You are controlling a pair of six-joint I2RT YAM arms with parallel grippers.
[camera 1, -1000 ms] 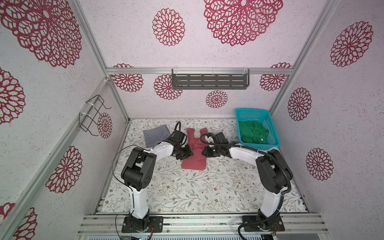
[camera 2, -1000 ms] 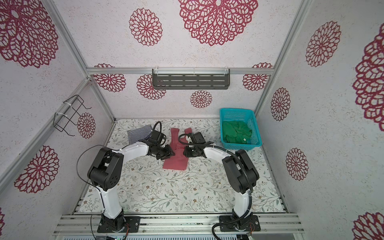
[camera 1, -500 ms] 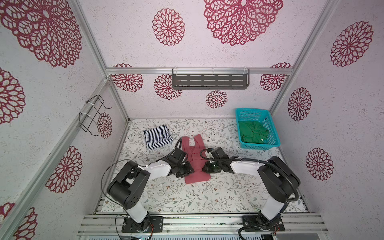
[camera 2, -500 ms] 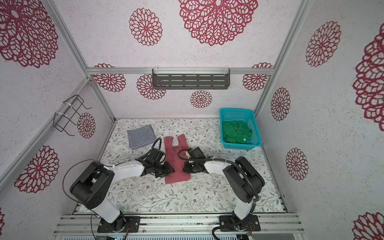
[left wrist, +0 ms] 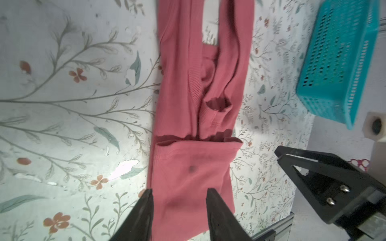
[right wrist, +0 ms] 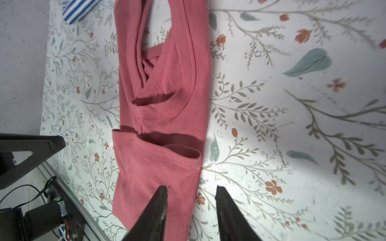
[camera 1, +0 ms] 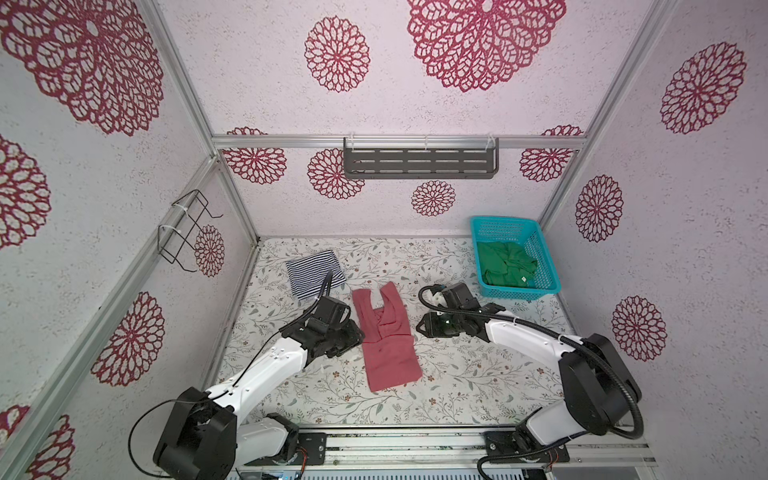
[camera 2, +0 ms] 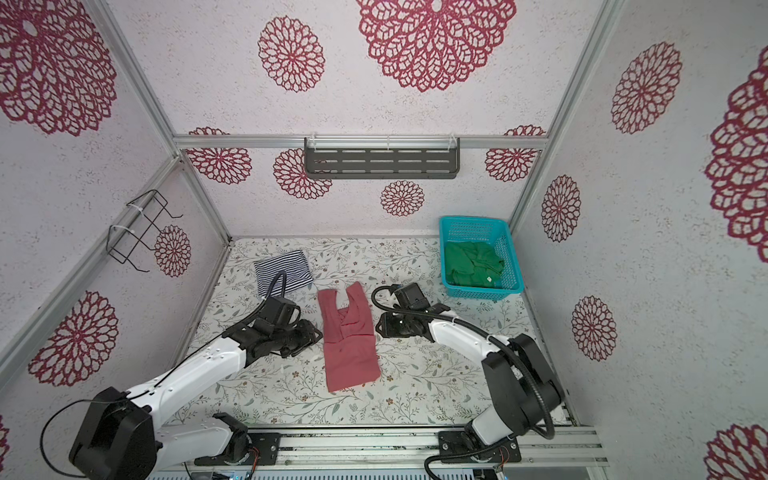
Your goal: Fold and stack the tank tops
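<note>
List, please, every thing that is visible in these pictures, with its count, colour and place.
red-pink tank top: one, dusty red-pink, middle of the table, partly folded
striped tank top: one, navy and white, folded, far left of the table
green tank top: one, bright green, crumpled in the basket
basket: one, teal, far right corner of the table
table: one, white with flower print
shelf: one, dark grey, back wall
wire rack: one, black, left wall
arms: two, white and black, reaching from the near edge
left claw: one, black, open, at the red-pink tank top's left edge
right claw: one, black, open, at its right edge
</note>
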